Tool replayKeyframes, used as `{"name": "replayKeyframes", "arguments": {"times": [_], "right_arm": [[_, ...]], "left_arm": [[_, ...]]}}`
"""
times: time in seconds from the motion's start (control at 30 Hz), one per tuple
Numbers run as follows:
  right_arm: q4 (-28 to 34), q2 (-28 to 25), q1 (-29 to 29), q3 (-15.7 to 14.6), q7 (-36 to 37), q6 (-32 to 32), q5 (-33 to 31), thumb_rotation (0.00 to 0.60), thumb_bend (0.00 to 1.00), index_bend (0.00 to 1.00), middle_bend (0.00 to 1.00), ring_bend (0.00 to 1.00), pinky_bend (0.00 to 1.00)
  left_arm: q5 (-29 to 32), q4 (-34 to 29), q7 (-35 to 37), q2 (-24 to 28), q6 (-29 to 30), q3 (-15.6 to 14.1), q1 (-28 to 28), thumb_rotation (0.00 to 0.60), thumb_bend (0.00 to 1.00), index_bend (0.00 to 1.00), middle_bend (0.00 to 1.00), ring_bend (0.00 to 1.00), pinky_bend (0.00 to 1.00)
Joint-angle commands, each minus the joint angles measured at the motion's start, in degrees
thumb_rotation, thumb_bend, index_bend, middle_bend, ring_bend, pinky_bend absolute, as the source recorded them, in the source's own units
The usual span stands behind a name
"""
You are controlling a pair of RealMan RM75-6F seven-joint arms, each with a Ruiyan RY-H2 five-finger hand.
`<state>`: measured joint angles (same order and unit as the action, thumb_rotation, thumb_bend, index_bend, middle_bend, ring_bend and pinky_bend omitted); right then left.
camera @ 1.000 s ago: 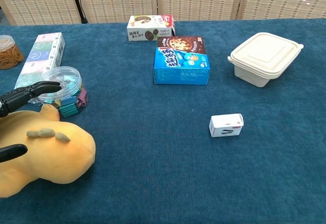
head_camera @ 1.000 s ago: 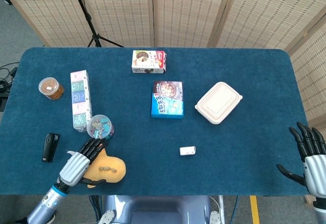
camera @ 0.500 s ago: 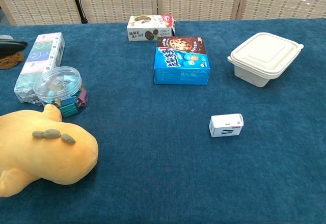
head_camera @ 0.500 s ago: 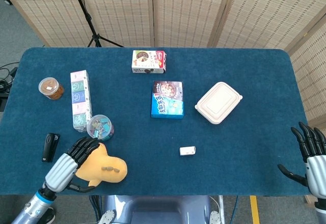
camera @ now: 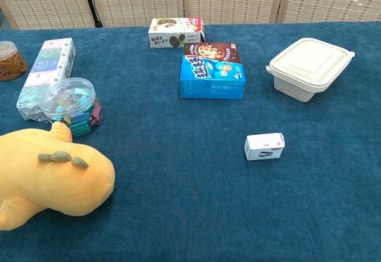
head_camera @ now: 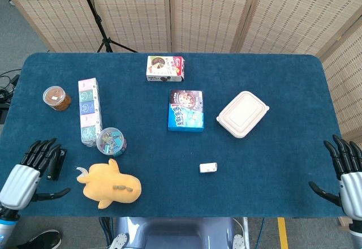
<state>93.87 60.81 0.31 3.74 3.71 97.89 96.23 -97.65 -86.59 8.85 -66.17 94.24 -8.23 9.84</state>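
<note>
A yellow plush toy (head_camera: pixel 111 184) (camera: pixel 50 175) lies on the blue table near its front left edge, free of any hand. My left hand (head_camera: pixel 25 171) hovers at the table's left front corner with its fingers spread, holding nothing, beside a black stapler (head_camera: pixel 55 164). My right hand (head_camera: pixel 346 172) hangs off the right front edge, fingers apart and empty. Neither hand shows in the chest view.
A clear tub of binder clips (head_camera: pixel 111 141) (camera: pixel 70 106) and a long tissue box (head_camera: pixel 89 110) (camera: pixel 46 71) sit behind the plush. Further off are a blue cookie box (head_camera: pixel 186 111) (camera: pixel 212 70), a snack box (head_camera: pixel 165 68), a white lidded container (head_camera: pixel 242 114) (camera: pixel 309 67), a small white box (head_camera: pixel 208 167) (camera: pixel 264 146) and a jar (head_camera: pixel 56 97).
My left hand has let go of the plush toy and pulled back to the left front corner. The plush stays where it lay. My right hand has barely moved.
</note>
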Motion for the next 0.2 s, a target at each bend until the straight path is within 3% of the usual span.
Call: {"name": "replayKeyframes", "arguments": {"times": [0.03,0.2], "right_arm": [[0.01,0.08,-0.01,-0.01,-0.22,-0.06,-0.02,0.600,0.00,0.00,0.00,0.00,0.00],[-0.20,0.43,0.19,0.13,-0.81,-0.67,-0.56,0.600,0.00,0.00,0.00,0.00,0.00]], "left_arm": [[2.54,0.06,3.06,2.18,-1.02,0.91,-0.80,0.401,0.00,0.00,0.00,0.00,0.00],[2.76,1.04,5.83,2.57,-0.96,1.98,-1.16,0.404,0.00,0.00,0.00,0.00,0.00]]}}
